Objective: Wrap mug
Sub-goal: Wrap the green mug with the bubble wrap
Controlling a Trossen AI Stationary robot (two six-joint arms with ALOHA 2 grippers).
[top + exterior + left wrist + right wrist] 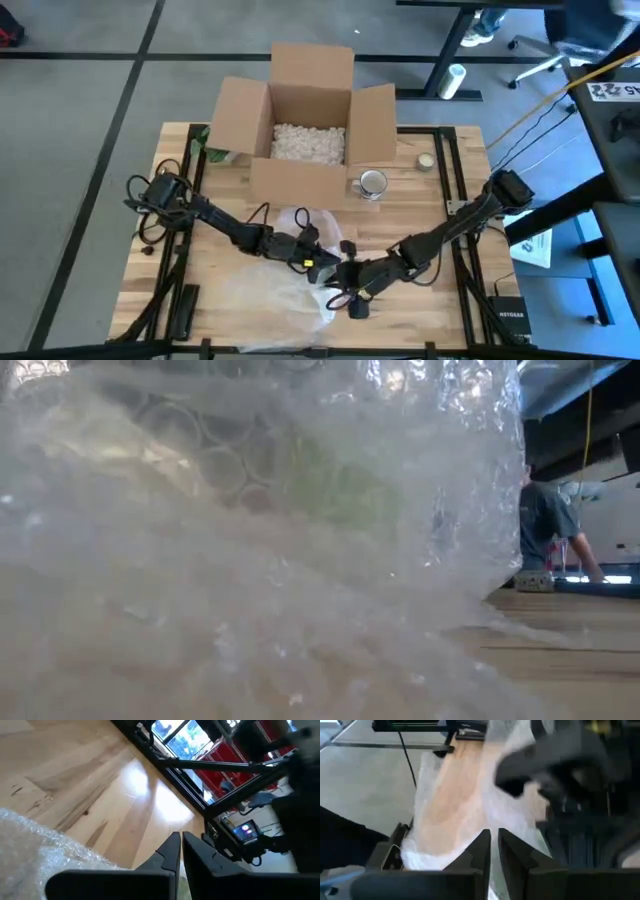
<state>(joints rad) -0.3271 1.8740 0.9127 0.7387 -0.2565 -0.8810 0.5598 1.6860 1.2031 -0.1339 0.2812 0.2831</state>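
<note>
— Where is your mug (372,184)?

— Just right of centre in the overhead picture, a shiny cup upright on the wooden table (450,300), touching the open cardboard box (305,120) of pale packing peanuts (308,142).

— And the wrap?

— Clear, crinkled bubble wrap (275,295) lies lower centre; it fills the low view, hiding the mug. Your left gripper (322,264) and right gripper (350,290) meet at its edge, jaws nearly closed, only the right pinching wrap.
</note>
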